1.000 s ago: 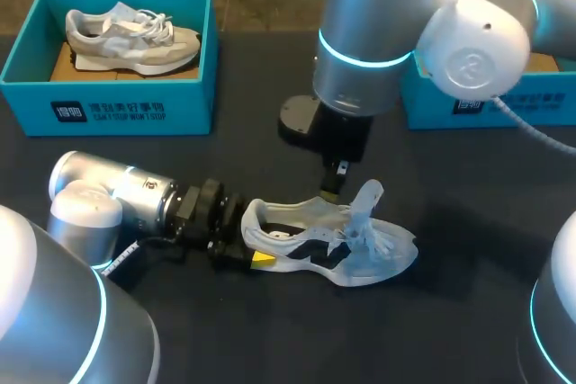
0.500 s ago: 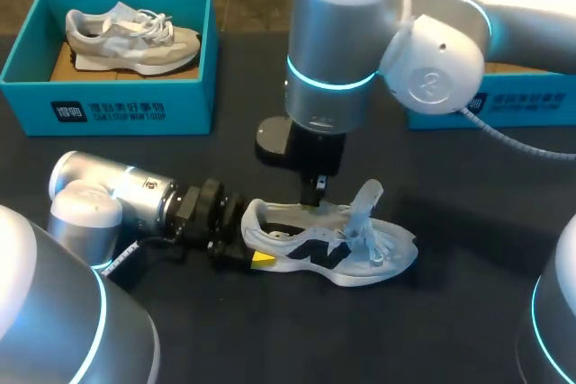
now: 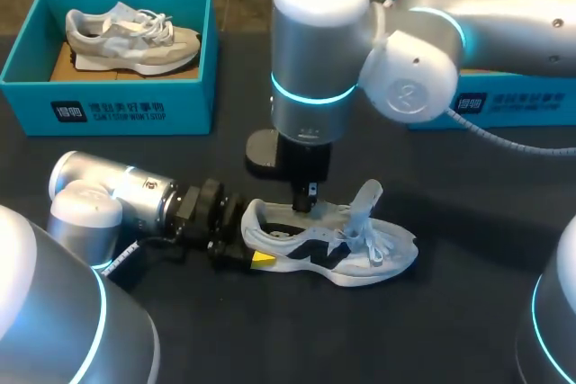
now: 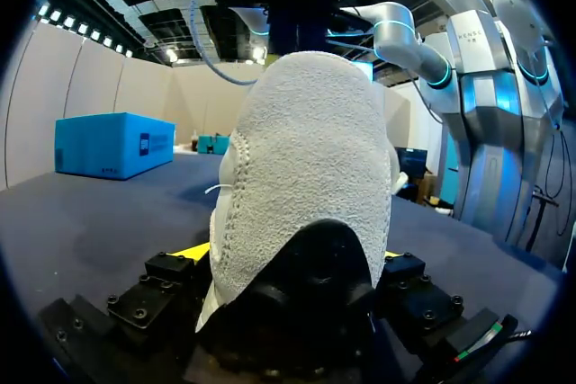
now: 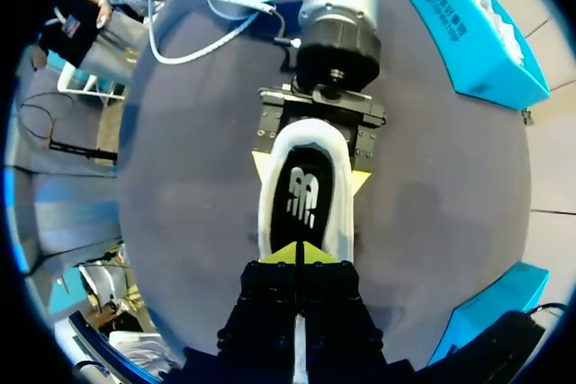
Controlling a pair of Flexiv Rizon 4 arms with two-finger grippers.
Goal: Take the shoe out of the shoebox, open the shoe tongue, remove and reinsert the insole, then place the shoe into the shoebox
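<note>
Shoe (image 3: 328, 245) lay clamped by its heel in the left gripper (image 3: 252, 247) — probably light, soft-walled. Right gripper (image 5: 299, 254), tips pressed together on nothing, hung just above the insole (image 5: 304, 197) — likely thin, floppy, best pinched at its heel edge

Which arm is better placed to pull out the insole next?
The right, probably. The right hand hangs over the open shoe, insole straight ahead of its tips. The left hand is occupied, clamped on the heel.
</note>
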